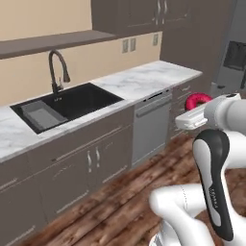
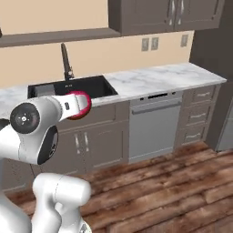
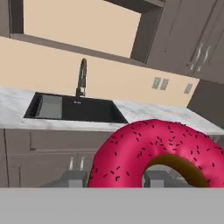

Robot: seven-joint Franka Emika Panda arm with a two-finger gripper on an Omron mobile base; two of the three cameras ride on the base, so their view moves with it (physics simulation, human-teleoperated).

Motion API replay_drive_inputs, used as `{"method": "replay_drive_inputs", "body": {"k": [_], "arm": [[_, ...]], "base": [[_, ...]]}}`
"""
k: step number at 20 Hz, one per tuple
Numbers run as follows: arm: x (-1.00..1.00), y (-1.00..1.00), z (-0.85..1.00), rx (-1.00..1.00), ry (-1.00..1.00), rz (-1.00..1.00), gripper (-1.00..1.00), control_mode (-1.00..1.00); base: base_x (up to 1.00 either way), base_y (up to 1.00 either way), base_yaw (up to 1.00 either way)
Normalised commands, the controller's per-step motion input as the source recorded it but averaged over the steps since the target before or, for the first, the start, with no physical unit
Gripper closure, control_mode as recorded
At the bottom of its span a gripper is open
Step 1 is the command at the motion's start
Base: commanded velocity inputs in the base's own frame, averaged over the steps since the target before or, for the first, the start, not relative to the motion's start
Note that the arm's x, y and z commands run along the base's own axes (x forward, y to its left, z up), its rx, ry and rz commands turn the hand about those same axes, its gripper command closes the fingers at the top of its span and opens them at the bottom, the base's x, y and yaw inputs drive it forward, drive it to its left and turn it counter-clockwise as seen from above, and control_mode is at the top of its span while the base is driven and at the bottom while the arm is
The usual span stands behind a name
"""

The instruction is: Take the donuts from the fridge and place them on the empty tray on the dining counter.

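between the pincer [image 3: 113, 178] tips, the pink sprinkled donut [image 3: 153, 151] is pinched, standing on edge, carried in the air facing the marble desk [image 1: 144, 79] with the black sink [image 1: 72, 103]; neither tray nor dining counter lies ahead, so a turn seems due.

A home kitchen: black sink [image 1: 72, 103] with faucet [image 1: 56, 69], marble counter [image 1: 144, 79], dishwasher [image 1: 151, 125], grey cabinets [image 1: 91, 163], wood floor [image 1: 125, 206].

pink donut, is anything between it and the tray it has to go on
That cannot be judged here: neither the tray nor the dining counter is in these views. The pink donut is held in the shut gripper, carried in open air over the wood floor, facing the sink and dishwasher.
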Motion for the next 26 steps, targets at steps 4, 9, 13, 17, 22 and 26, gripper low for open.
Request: {"method": "replay_drive_inputs", "body": {"k": [4,9,13,17,22,26], "arm": [[0.00,0.00,0.00,0.00,0.00,0.00,1.00,1.00],[0.00,0.00,0.00,0.00,0.00,0.00,1.00,1.00],[0.00,0.00,0.00,0.00,0.00,0.00,1.00,1.00],[0.00,0.00,0.00,0.00,0.00,0.00,1.00,1.00],[0.00,0.00,0.00,0.00,0.00,0.00,1.00,1.00],[0.00,0.00,0.00,0.00,0.00,0.00,1.00,1.00]], "base": [[-0.33,0.67,-0.61],[-0.46,0.58,-0.63],[-0.53,0.54,-0.64],[-0.91,0.52,-0.58],[-1.00,0.46,-0.43],[-0.98,0.16,-0.28]]}}
